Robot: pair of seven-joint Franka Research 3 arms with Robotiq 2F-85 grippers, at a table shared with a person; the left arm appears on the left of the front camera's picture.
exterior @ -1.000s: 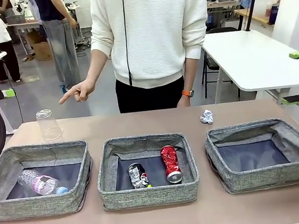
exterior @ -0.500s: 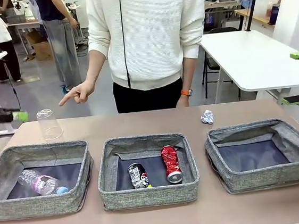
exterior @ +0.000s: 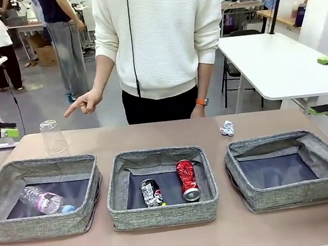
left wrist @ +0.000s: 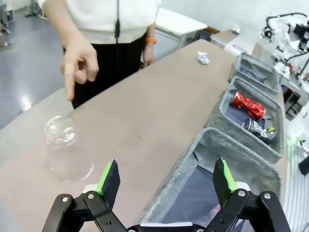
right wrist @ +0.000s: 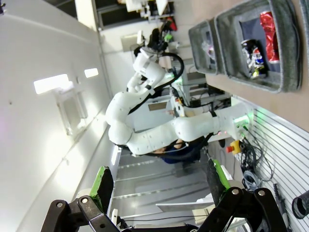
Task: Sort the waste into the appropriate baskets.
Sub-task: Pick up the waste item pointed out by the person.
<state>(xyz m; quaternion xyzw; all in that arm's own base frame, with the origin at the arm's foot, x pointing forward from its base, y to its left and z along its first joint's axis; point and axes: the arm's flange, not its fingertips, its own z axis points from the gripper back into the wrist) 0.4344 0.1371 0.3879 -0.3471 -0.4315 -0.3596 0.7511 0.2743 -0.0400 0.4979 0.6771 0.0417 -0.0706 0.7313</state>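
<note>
Hand (exterior: 85, 100) pointing near upturned cup (exterior: 54, 136), bottle (exterior: 43, 200) in left basket (exterior: 39, 165), red can (exterior: 187, 179) and dark can (exterior: 151, 193) in middle basket (exterior: 155, 154), paper ball (exterior: 227, 128) on table (exterior: 153, 136), left gripper (left wrist: 166, 173) and right gripper (right wrist: 158, 176) spread apart, empty.

The front view's left edge cuts my left gripper (exterior: 5, 129), only two finger ends reaching in; its right edge clips my right gripper (exterior: 317, 85) the same way. In my left wrist view that gripper and the bottom edge cover the near part of the closest grey woven fabric basket (left wrist: 212, 137), hiding nearly all of the clear plastic bottle with pinkish label (exterior: 42, 201) inside. The crushed dark can (exterior: 151, 193) bears print too small to read. The person's hand with the orange wristband (exterior: 197, 111) dips behind the brown table (exterior: 154, 137).
</note>
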